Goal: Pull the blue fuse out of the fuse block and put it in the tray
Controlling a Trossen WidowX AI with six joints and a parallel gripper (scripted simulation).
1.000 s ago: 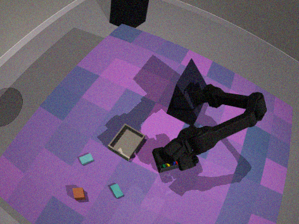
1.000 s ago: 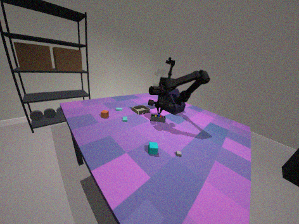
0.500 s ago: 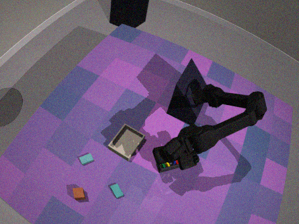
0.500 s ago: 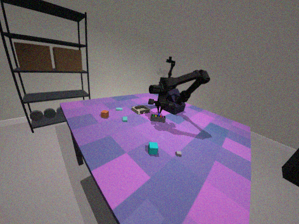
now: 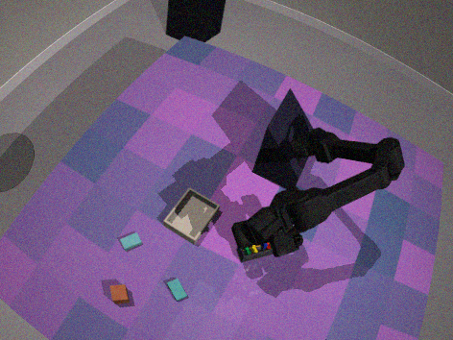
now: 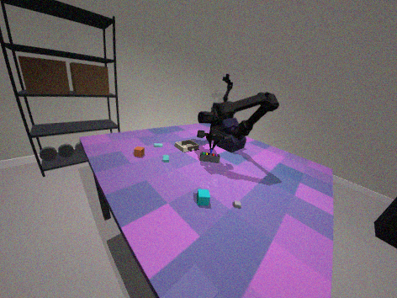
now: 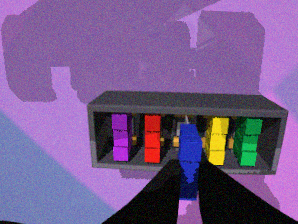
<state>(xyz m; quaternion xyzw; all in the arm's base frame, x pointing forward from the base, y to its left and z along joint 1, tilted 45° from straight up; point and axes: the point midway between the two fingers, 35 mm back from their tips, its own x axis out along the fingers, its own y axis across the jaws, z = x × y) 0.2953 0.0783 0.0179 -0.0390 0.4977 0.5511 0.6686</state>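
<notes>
My gripper is shut on the blue fuse, which stands out above the fuse block. In the wrist view the fuse overlaps the block's near wall, and an empty gap with metal contacts shows behind it. The purple fuse, red fuse, yellow fuse and green fuse stand upright in the block. How far the blue fuse's lower end clears the block is hard to tell. The tray stands beside the block and looks empty.
Two flat turquoise pieces and an orange block lie beyond the tray. A teal cube and a small pale piece lie nearer the exterior camera. A shelf rack stands off the table.
</notes>
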